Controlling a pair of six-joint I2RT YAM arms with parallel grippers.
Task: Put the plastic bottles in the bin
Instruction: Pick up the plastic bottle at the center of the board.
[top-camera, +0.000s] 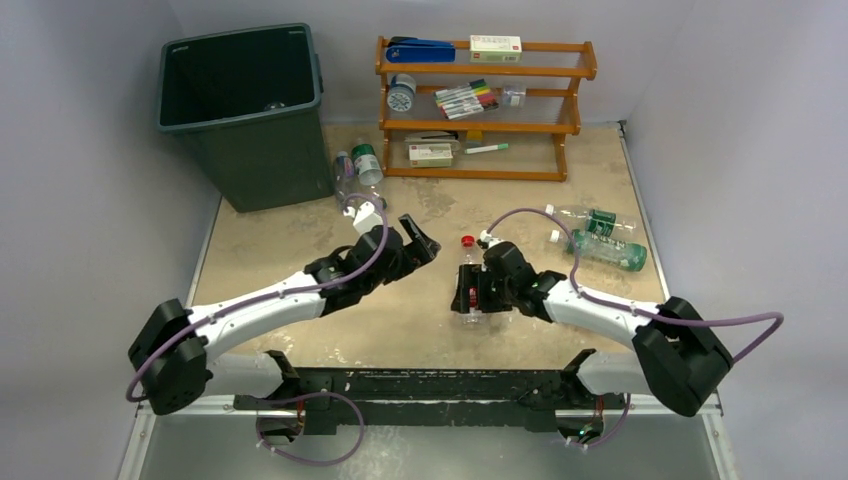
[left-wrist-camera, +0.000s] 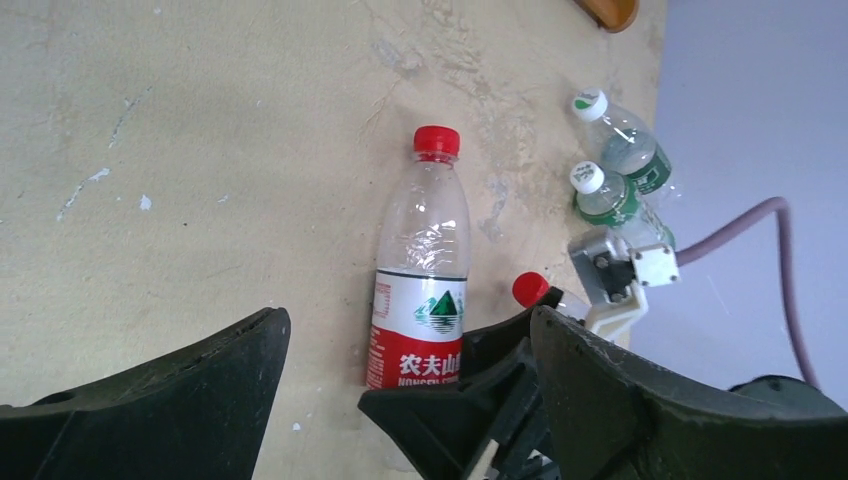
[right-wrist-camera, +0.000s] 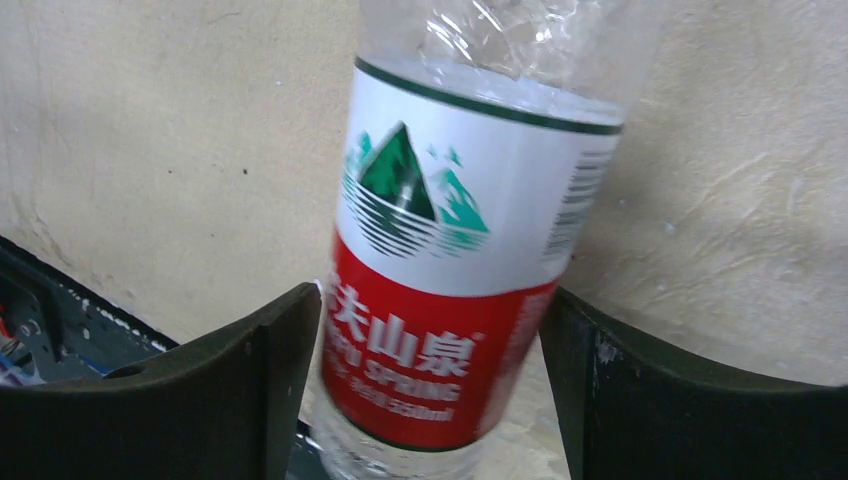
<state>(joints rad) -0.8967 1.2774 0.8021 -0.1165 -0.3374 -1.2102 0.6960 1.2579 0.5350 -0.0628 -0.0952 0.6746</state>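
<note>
A clear plastic bottle (top-camera: 468, 262) (left-wrist-camera: 424, 270) (right-wrist-camera: 450, 250) with a red cap and a red-and-white label lies on the table at centre. My right gripper (top-camera: 466, 290) (right-wrist-camera: 432, 330) straddles its lower half, both fingers closing in on its sides. A second red cap (left-wrist-camera: 531, 289) peeks out past that gripper's far finger. My left gripper (top-camera: 424, 240) (left-wrist-camera: 410, 330) hangs open and empty just left of the bottle. Two green-labelled bottles (top-camera: 603, 238) (left-wrist-camera: 622, 175) lie at the right. Two more bottles (top-camera: 357, 172) lie beside the dark bin (top-camera: 265, 165) at the back left.
An orange wooden rack (top-camera: 480, 125) with marker pens and small boxes stands at the back, right of the bin. A black metal frame (top-camera: 430, 385) runs along the near table edge between the arm bases. Grey walls close in the table's sides.
</note>
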